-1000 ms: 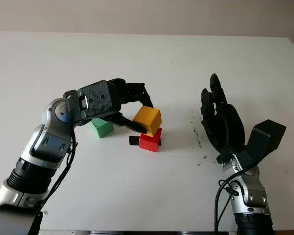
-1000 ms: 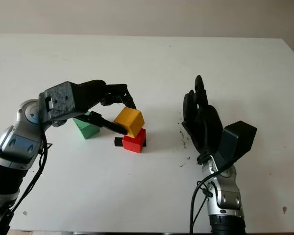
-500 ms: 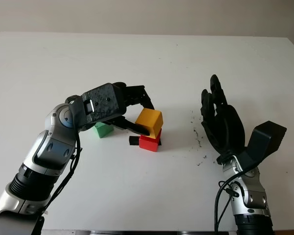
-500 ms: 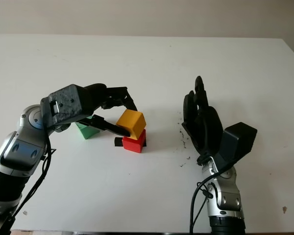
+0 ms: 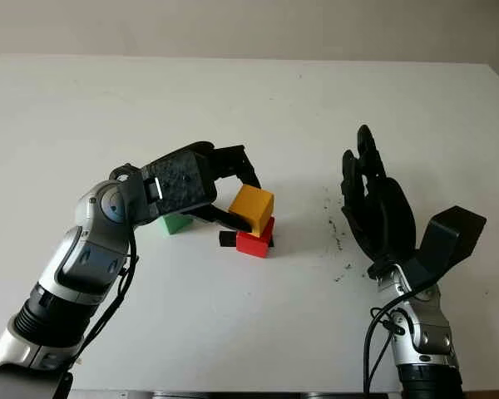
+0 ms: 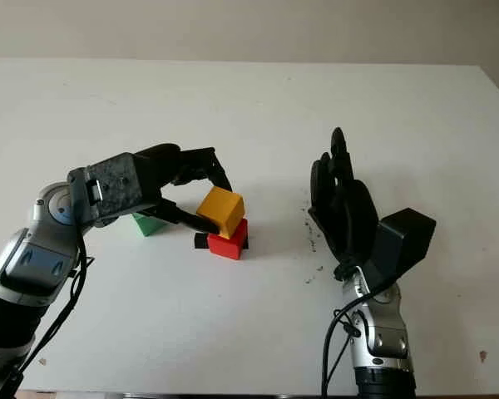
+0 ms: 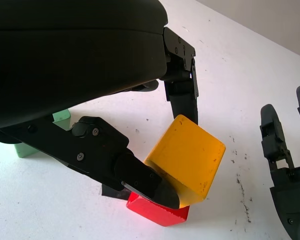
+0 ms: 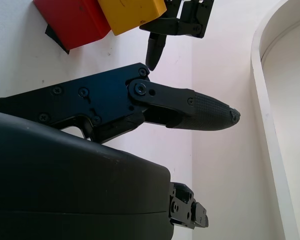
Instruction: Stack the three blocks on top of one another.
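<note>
Green block [image 5: 175,223]: on the table just behind your left hand, well within its reach.
Left hand [image 5: 233,195]: fingers pinched on the yellow block [image 5: 251,209], held tilted, its lower edge on the red block [image 5: 254,241]; you need to level it.
Black piece [image 5: 226,238]: against the red block's left.
Right hand [image 5: 374,204]: open, raised, well apart.

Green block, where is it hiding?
The green block sits on the table, mostly behind the left hand, just beside the red block.

White table [image 5: 233,100], beige wall [image 5: 249,25]
</note>
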You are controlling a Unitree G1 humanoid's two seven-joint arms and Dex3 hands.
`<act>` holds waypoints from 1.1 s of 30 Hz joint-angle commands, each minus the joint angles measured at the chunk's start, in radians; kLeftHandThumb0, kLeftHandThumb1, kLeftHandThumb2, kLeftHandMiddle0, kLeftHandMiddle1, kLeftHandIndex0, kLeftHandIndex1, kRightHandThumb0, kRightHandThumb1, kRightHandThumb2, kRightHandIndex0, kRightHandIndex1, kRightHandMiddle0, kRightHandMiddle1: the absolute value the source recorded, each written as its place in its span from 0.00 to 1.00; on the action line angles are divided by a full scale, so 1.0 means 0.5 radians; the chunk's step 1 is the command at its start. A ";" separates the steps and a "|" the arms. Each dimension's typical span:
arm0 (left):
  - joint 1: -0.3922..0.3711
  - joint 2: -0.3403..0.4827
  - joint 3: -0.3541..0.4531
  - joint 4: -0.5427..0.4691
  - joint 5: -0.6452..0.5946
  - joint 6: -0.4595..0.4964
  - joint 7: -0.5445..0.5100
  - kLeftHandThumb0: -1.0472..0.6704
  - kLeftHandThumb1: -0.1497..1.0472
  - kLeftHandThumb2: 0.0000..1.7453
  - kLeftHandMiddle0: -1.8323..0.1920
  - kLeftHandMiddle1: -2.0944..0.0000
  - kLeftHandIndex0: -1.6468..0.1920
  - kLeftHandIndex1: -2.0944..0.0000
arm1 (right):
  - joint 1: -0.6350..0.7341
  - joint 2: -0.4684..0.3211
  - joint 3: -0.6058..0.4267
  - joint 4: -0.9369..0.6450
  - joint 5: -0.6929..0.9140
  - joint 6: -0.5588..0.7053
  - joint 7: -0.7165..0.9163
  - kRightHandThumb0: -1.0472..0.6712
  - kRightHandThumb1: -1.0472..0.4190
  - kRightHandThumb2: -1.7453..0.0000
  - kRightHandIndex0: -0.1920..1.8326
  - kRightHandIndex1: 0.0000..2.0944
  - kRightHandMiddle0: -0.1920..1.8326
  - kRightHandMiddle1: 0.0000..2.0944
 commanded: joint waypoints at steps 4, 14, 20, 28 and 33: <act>0.017 -0.019 0.000 0.002 -0.037 -0.049 0.011 0.43 0.94 0.03 0.78 0.97 0.75 0.22 | 0.015 0.006 0.003 -0.016 -0.002 -0.012 -0.012 0.21 0.00 0.66 0.00 0.00 0.00 0.00; 0.015 -0.012 -0.027 -0.004 -0.046 -0.020 -0.009 0.42 0.94 0.03 0.77 0.97 0.76 0.19 | 0.020 0.010 0.006 -0.024 -0.009 -0.016 -0.016 0.22 0.00 0.66 0.00 0.00 0.00 0.00; 0.011 -0.002 -0.037 -0.002 -0.045 -0.010 -0.021 0.42 0.94 0.03 0.77 0.97 0.76 0.20 | 0.015 0.011 0.005 -0.013 -0.011 -0.014 -0.013 0.22 0.00 0.66 0.00 0.00 0.00 0.00; 0.015 0.004 -0.035 -0.005 -0.043 -0.002 -0.026 0.42 0.94 0.03 0.78 0.97 0.76 0.22 | 0.011 0.011 0.002 -0.011 -0.009 -0.018 -0.011 0.22 0.00 0.66 0.00 0.00 0.00 0.00; -0.004 0.017 -0.057 -0.042 -0.014 0.123 -0.052 0.38 0.92 0.03 0.82 0.98 0.80 0.34 | 0.010 0.011 0.001 -0.013 -0.009 -0.014 -0.013 0.21 0.00 0.66 0.00 0.00 0.00 0.00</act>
